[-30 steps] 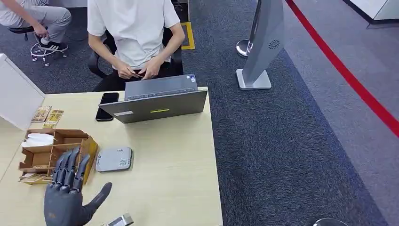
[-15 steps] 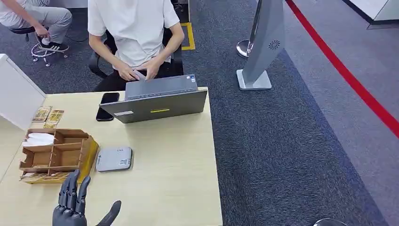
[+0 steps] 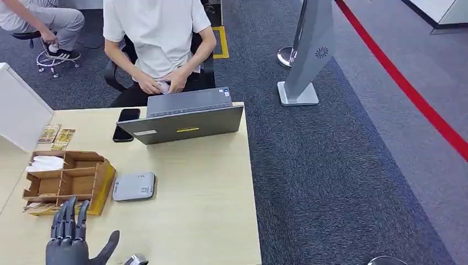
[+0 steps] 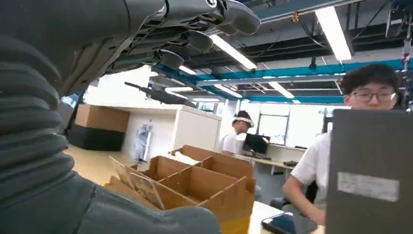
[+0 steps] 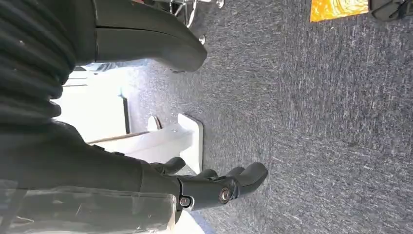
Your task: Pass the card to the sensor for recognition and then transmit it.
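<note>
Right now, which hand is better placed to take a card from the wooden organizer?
Left. The left hand hovers open over the desk, just short of the wooden organizer holding the cards. The right hand hangs over carpet, away from the desk.

Sensor [image 3: 134,186]: we see a flat grey rounded box, lying on the surface ahead of our left hand [image 3: 70,243].
Cards [image 3: 40,208]: we see them leaning in the wooden organizer [image 3: 66,181], just beyond its fingertips.

light: bright, even overhead | glare: ceiling strips, windows | shadows: soft | blur: near hand
</note>
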